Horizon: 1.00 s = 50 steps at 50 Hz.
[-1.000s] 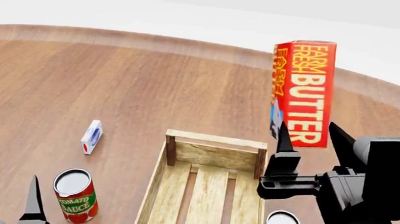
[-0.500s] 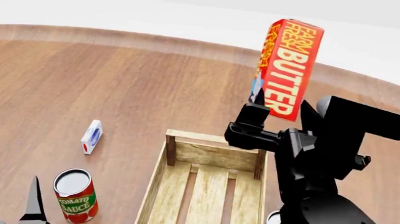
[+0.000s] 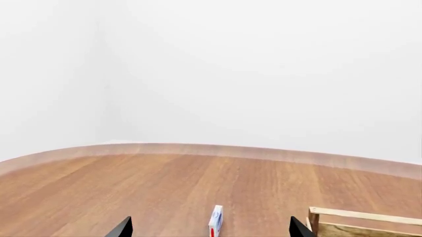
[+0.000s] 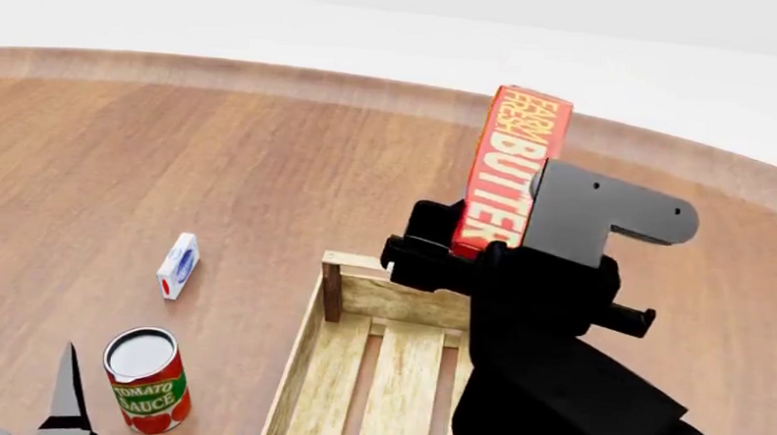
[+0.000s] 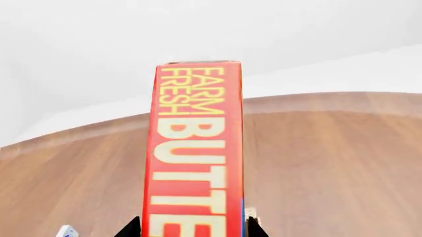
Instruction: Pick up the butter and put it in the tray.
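My right end effector (image 4: 473, 249) is clamped on the lower end of the butter (image 4: 511, 170), holding the carton upright in the air above the far end rail of the tray (image 4: 418, 304), towards the tabletop's far edge. It looks light and stiff, with smooth printed faces that might slip, so I judge a grip across the flat faces safest. My left end effector (image 3: 208, 230) stands open and empty.

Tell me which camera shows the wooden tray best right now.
The head view: it shows the tray from above, with its far end rail, corner posts and slatted floor, partly covered by the right arm. The left wrist view catches only one corner. The right wrist view shows none of it.
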Motion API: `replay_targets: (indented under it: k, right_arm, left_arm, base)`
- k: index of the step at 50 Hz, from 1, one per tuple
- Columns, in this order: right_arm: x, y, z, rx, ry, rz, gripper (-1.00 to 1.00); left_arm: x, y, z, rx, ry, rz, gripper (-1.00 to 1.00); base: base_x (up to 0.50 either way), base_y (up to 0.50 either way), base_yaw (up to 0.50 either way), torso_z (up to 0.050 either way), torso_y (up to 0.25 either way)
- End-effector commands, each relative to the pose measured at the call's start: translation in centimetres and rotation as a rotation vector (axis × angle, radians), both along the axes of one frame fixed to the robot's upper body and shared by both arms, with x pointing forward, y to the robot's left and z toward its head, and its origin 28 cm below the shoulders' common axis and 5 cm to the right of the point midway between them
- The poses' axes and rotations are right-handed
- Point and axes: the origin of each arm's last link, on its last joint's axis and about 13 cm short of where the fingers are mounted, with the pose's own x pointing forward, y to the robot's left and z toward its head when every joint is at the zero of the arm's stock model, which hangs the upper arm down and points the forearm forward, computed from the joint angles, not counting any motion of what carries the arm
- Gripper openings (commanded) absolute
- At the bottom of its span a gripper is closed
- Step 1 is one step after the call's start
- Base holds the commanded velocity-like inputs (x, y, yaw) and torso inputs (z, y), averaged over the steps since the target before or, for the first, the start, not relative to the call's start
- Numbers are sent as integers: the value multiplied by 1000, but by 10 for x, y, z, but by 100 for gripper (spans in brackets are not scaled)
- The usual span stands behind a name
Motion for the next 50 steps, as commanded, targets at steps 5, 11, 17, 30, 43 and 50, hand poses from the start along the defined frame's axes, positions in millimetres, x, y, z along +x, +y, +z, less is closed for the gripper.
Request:
replay_targets:
  k: [5,11,17,30,43,50]
  right_arm:
    - [5,14,17,14,115,-4,-100]
    - [3,19,19,46,192,9,-100]
    - [0,23,14,62,238,44,-100]
    - [-4,29,1,83,306,59,-100]
    - [2,36,-12,100,353,41,-100]
    - [8,42,-21,113,367,26,-100]
  left_arm:
    - [8,4,-5,-23,1,1,100]
    - [8,4,-6,-22,2,-3,100]
    - [8,4,-5,-23,3,-3,100]
    - [8,5,-4,-25,0,-1,100]
    - [7,5,-4,-27,-1,2,100]
    - [8,5,-4,-29,1,4,100]
  base:
    - [0,0,0,0,2]
    - [0,0,0,2,2]
    - [0,0,0,0,2]
    - [0,0,0,1,1]
    - [0,0,0,0,2]
    - [0,0,0,0,1]
